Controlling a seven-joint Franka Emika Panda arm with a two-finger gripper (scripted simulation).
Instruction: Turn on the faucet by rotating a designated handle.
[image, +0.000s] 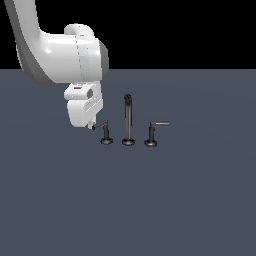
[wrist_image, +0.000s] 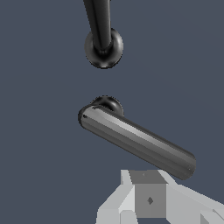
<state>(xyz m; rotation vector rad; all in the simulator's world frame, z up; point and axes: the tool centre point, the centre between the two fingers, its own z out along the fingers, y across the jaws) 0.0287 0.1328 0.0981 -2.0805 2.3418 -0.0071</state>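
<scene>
Exterior view, from its left: gripper meets the free tip of the designated handle; whether its fingers are spread or closed I cannot tell. Spout and second handle follow, bare floor all around.

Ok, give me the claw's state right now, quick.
Claw: cannot be told whether open or closed; its fingertips sit at the free end of the left lever handle, with no clear grip visible.
</scene>
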